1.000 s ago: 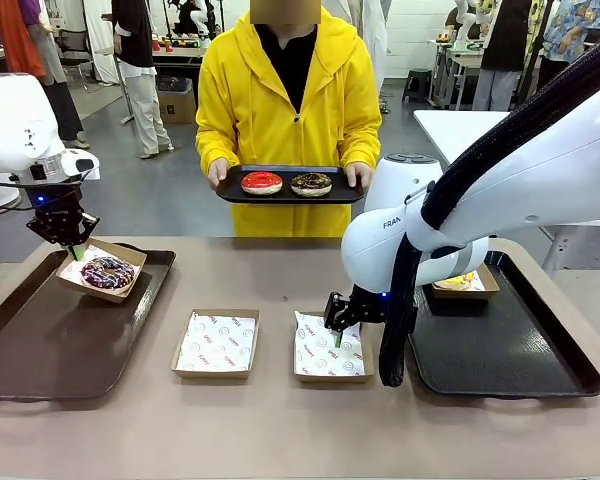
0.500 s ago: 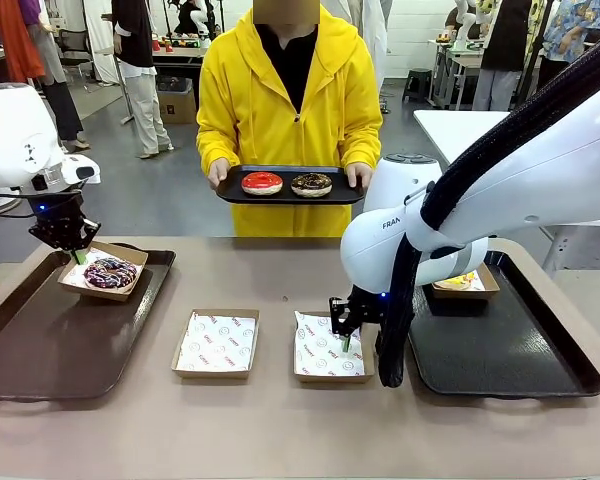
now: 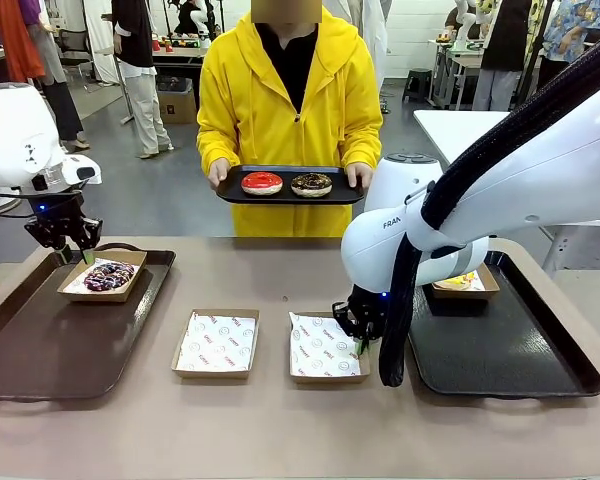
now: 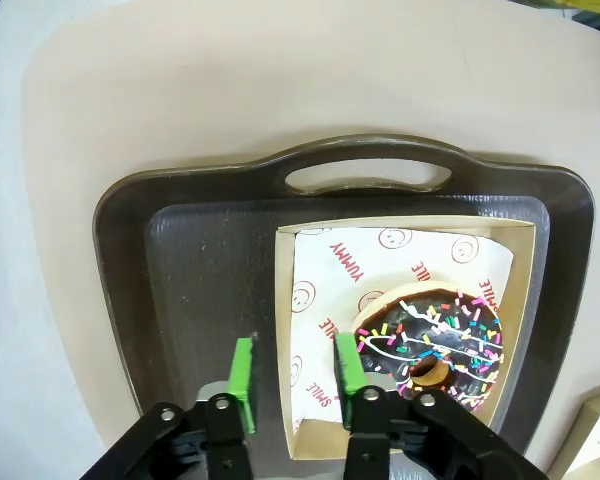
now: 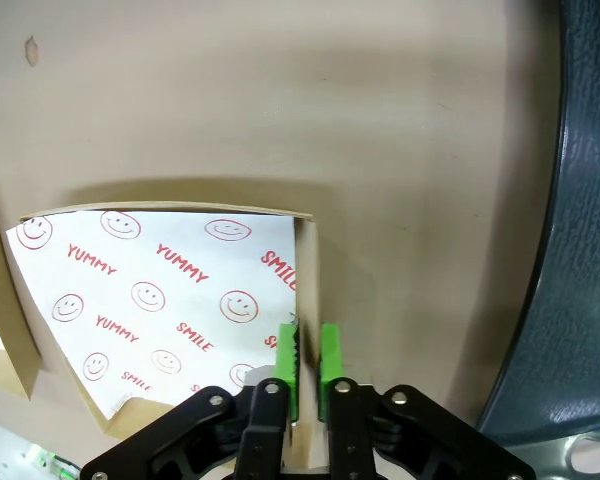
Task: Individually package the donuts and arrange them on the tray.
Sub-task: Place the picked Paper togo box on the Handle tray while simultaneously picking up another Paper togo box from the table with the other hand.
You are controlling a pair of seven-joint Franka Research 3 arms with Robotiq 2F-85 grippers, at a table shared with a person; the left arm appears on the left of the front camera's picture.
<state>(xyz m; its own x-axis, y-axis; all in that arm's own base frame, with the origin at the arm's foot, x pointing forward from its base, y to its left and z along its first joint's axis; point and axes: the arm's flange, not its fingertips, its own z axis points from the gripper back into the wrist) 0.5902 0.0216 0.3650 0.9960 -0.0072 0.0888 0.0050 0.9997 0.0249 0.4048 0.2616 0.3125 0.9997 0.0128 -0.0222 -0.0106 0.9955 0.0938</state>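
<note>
The left claw (image 4: 295, 368) hung over the far corner of the brown tray (image 3: 40, 350), its pads apart and gripping nothing. They straddled one side wall of the donut box (image 4: 410, 225) that sat on that corner. One pad was outside the wall and one inside, over the printed paper. The sprinkled donut (image 4: 440, 325) lay in that box, just beside the inner pad and not touching it. On the surface (image 3: 280, 430) just right of the brown tray sat the near empty box (image 3: 216, 343), and next to it the far empty box (image 3: 325, 350). The right claw (image 5: 309, 365) was clamped on the side wall of the far empty box that faced away from the brown tray. The yellow donut (image 3: 458, 281) lay boxed on a dark tray (image 3: 500, 350) at the opposite end of the surface from the brown tray. Beyond the brown tray, across the surface, a person (image 3: 280, 90) held a black tray (image 3: 290, 198) carrying the red donut (image 3: 262, 182) and the chocolate donut (image 3: 311, 184).
</note>
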